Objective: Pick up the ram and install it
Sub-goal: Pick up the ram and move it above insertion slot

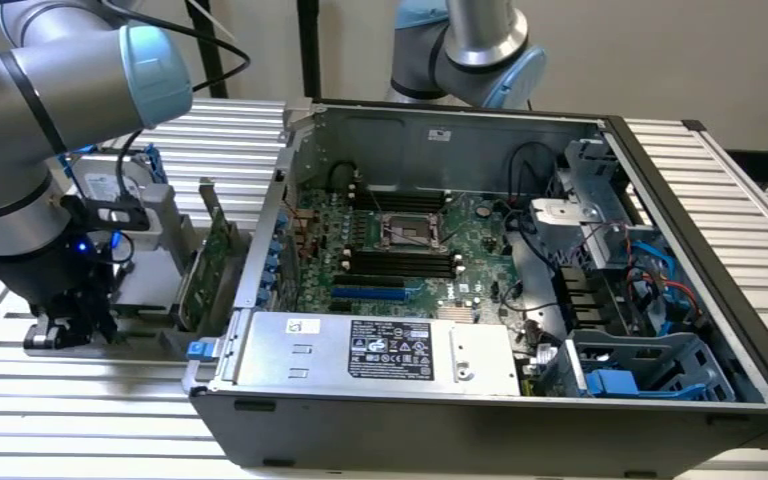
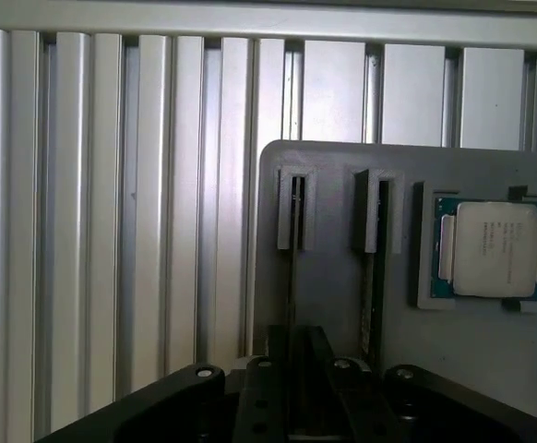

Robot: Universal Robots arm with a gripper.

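- Exterior view: the pincer [image 1: 71, 335] hangs low over the slatted desk [image 1: 91, 410] at the view's left, at the grey holder [image 1: 144, 300] beside the open computer case [image 1: 704, 200]
- Whether it is open or closed I cannot tell here
- The tall green expansion cards [image 1: 208, 265] and the case's side wall stand between the holder and the black memory slots [image 1: 391, 263] on the motherboard
- My judgement: a carried stick could clip either of them if lifted too little
- Wrist view: the ram [image 2: 293, 249] stands on edge in one of the holder's bracketed slots, seen as a thin dark line
- Its long axis runs along the slot, from the bracket towards the pincer [image 2: 293, 346] and parallel to the desk's slats
- The pincer sits in line with it, though I cannot tell whether it grips it
- A second stick [image 2: 368, 305] stands in the neighbouring slot, and a processor chip [image 2: 490, 249] lies just beyond
- Likely risks: an off-centre or skewed grasp would tilt the ram and jam it against the bracket, or nudge the neighbouring stick
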